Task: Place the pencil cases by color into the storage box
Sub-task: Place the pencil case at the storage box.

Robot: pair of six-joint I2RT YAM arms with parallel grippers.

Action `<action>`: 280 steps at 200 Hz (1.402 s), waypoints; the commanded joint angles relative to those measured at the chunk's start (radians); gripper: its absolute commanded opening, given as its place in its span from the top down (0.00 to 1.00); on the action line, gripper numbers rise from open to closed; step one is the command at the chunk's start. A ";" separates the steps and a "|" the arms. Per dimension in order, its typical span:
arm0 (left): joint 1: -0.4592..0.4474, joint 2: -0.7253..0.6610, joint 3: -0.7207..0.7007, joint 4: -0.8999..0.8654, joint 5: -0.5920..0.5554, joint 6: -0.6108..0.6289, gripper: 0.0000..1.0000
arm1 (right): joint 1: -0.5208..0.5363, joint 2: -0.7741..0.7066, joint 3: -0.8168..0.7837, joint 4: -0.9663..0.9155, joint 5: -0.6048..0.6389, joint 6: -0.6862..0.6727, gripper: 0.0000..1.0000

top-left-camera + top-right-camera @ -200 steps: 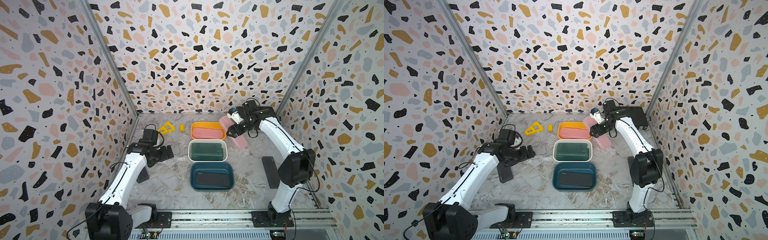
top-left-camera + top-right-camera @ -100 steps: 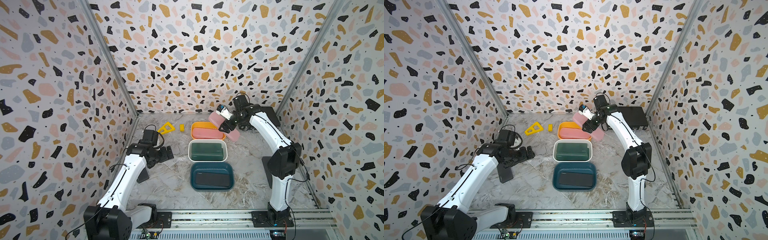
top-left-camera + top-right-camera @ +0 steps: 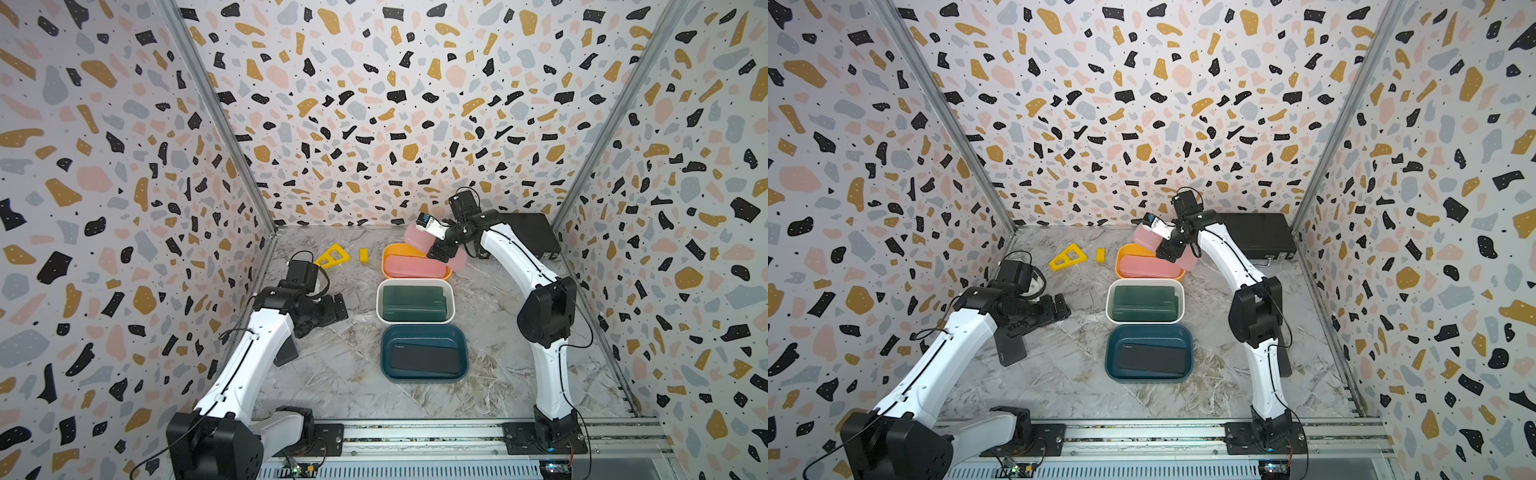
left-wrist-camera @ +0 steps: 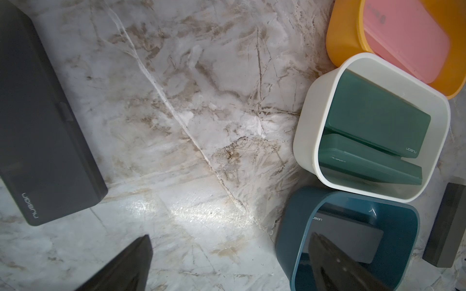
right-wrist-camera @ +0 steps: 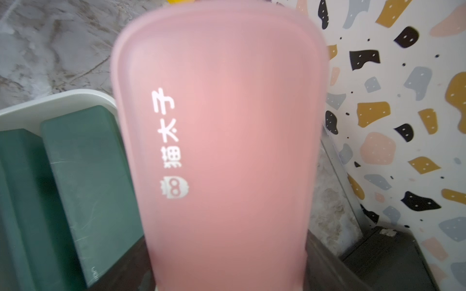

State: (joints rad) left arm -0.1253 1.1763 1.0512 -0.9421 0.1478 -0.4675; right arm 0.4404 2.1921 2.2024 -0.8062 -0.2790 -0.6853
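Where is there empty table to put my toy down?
The table is bare between the left gripper and the white bin, and in front of the blue bin. The back is crowded: orange bin, yellow pieces, right gripper holding a pink case.

Left claw (image 3: 329, 314) agape, right claw (image 3: 437, 243) full

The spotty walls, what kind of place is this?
Probably a robot practice booth: spotty terrazzo-patterned wall panels box in a marble-look tabletop, and two white-and-black robot arms are bolted to a metal rail at its front edge.
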 commanded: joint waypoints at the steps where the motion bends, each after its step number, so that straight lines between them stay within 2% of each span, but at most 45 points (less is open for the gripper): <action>1: -0.005 -0.015 -0.017 -0.010 -0.014 -0.009 0.00 | 0.009 0.014 0.062 0.049 0.015 -0.068 0.41; 112: -0.007 0.015 -0.028 0.009 -0.023 0.003 0.00 | 0.035 0.195 0.210 0.083 0.002 -0.127 0.42; 280: -0.006 0.048 -0.038 0.036 -0.013 0.001 0.00 | 0.052 0.310 0.219 0.095 0.058 -0.130 0.41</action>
State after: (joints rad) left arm -0.1268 1.2198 1.0214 -0.9154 0.1375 -0.4675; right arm 0.4911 2.4878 2.3905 -0.7139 -0.2234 -0.8131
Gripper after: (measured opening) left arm 0.999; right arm 0.813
